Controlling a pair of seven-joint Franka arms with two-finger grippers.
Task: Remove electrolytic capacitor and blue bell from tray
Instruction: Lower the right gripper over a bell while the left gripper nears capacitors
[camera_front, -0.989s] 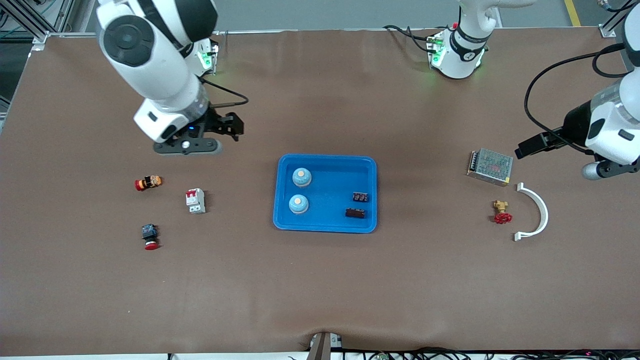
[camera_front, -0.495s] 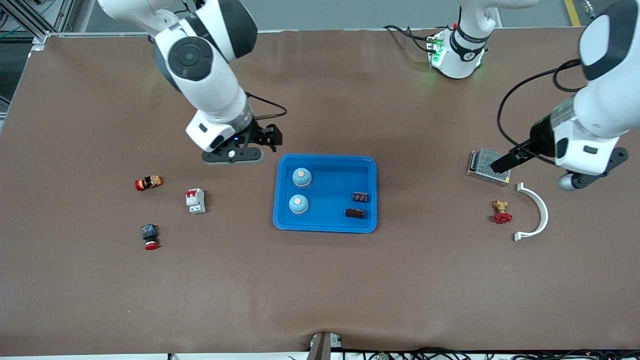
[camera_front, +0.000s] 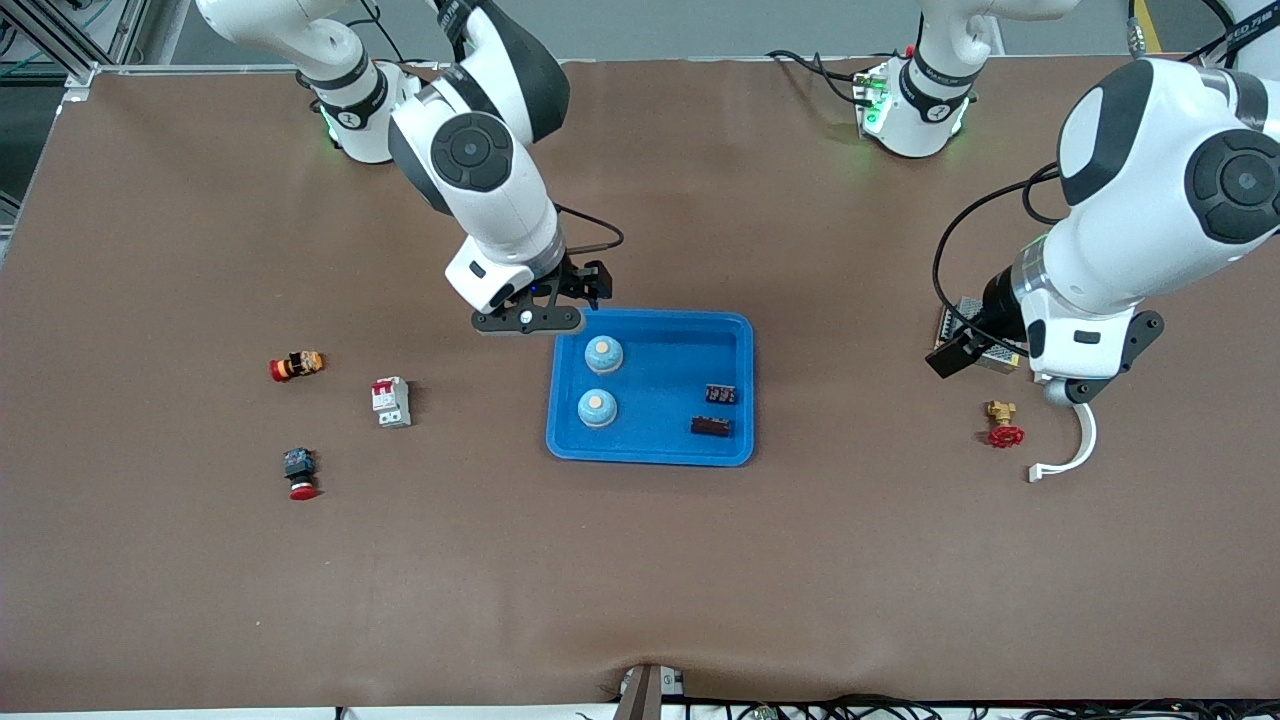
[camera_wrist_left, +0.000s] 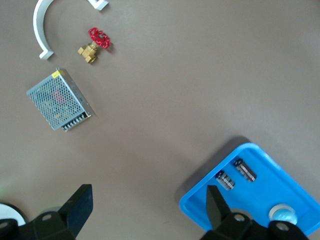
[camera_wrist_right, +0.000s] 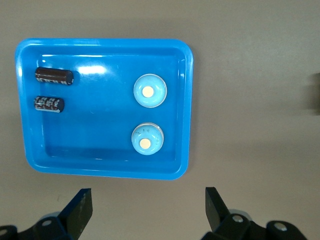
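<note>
Hovering wide-open at the tray's (camera_front: 650, 455) rim, the right claw (camera_front: 528, 320) should centre over one blue bell (camera_front: 604, 353) (left claw (camera_front: 1060, 385), also wide, is lowering).

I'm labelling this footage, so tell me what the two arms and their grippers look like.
Both arms are glossy white with black joint caps and black cables looping near the wrists. Green lights glow at their bases. The right gripper and left gripper have dark bodies with black fingers.

place: robotics lab | evidence: two bench-mounted arms, brown table (camera_front: 640, 580)
</note>
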